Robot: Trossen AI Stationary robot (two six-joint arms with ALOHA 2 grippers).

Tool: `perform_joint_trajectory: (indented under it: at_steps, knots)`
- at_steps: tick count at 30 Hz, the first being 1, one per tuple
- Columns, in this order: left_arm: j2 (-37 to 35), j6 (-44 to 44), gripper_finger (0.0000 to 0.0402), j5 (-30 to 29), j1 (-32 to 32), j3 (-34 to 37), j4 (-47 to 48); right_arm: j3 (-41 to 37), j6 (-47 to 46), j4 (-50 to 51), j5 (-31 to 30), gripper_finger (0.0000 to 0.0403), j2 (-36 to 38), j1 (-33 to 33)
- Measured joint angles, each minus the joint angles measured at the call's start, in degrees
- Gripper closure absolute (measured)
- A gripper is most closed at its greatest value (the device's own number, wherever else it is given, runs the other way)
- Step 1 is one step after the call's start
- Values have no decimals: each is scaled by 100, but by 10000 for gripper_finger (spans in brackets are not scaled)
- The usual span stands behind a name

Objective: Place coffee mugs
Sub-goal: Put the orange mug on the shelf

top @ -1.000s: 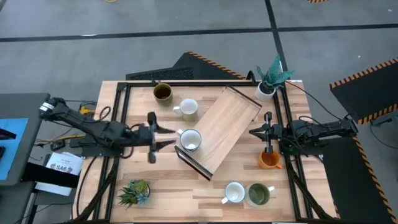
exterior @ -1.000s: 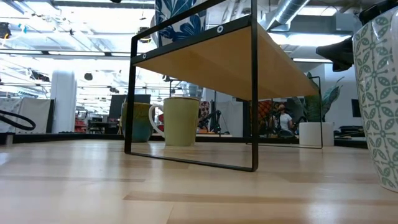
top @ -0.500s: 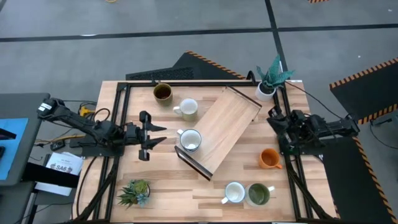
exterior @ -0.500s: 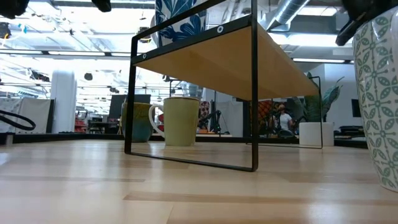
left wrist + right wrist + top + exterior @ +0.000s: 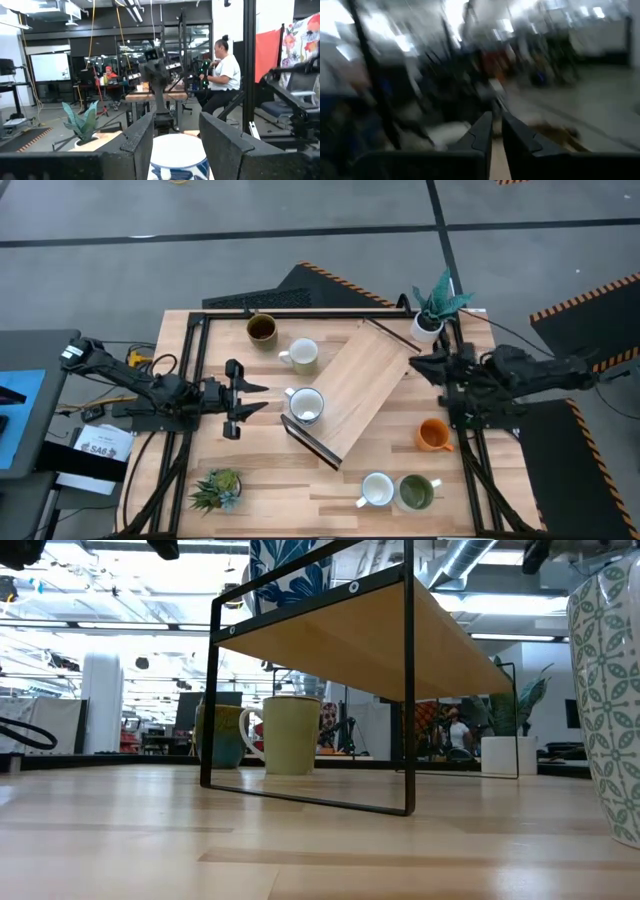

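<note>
I see a pale wood tabletop (image 5: 270,490) and a matching wooden shelf (image 5: 360,385) with a black frame. One mug (image 5: 432,435) is orange, one (image 5: 261,329) dark brown, one (image 5: 416,492) olive green, and three mugs (image 5: 304,354) are white. The plant (image 5: 437,302) has teal leaves in a white pot; another plant (image 5: 217,489) is spiky green.

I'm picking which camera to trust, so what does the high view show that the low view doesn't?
Only the high view shows both arms, the orange mug, the spiky plant and the left gripper with open jaws beside a white mug. Only the low view shows the room behind and the patterned mug up close. Both show the wooden shelf.
</note>
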State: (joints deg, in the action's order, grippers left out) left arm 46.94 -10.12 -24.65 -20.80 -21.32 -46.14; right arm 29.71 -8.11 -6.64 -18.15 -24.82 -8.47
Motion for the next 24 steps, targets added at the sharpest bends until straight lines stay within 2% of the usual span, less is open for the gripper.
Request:
perform_joint_trajectory:
  at_steps: [3, 7, 10, 14, 16, 18, 24]
  knots:
    - [0, -15, 255, -15, 0, 0, 153, 1238, -446, 2559, -325, 310, -578, -42]
    - [-1, -22, 255, -25, 0, 0, 239, 2502, -2054, 5453, -111, 283, -1351, -214]
    - [-2, -60, 255, -25, 0, 0, 235, 2984, -3368, 7178, 404, 270, -1818, -424]
    - [-2, -57, 255, -27, 0, 0, 249, 3056, -4804, 8839, 1022, 266, -2223, -799]
    - [-2, -11, 255, -28, 0, 0, 300, 2991, -5437, 9264, 1103, 267, -2391, -1054]
    - [-2, 3, 255, -32, 0, 0, 329, 2844, -5797, 9206, 1206, 267, -2479, -1333]
    - [-2, 15, 255, -45, -1, 0, 394, 2161, -6049, 7879, 1510, 266, -2528, -2136]
